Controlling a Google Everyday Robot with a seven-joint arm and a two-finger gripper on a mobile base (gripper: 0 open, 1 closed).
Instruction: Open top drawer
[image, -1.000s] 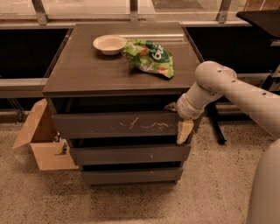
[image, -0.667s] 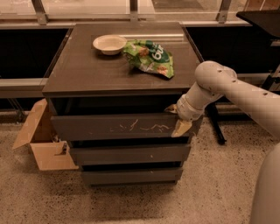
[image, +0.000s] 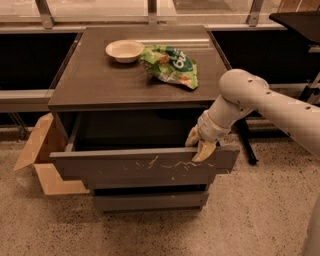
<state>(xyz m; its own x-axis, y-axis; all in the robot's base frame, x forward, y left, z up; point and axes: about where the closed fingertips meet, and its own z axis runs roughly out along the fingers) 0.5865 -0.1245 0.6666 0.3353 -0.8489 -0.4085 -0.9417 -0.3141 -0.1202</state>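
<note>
Camera view: end effector (image: 199, 146) on top drawer (image: 135, 171)

Dim warm light falls on a speckled stone floor (image: 260, 220). Metal window posts (image: 152, 6) stand at 12 o'clock behind the dark tabletop (image: 100, 85); an open cardboard box (image: 40, 160) lies at 8 o'clock. The tool (image: 200, 146) sits just right of centre, toward 3 o'clock.

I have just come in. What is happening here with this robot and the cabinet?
A white robot arm has its gripper at the upper right edge of the top drawer, a wide dark grey-brown front with pale scratches. The drawer stands partly pulled out, its dark inside showing. A pale round bowl and a green snack bag lie on the cabinet top.
</note>
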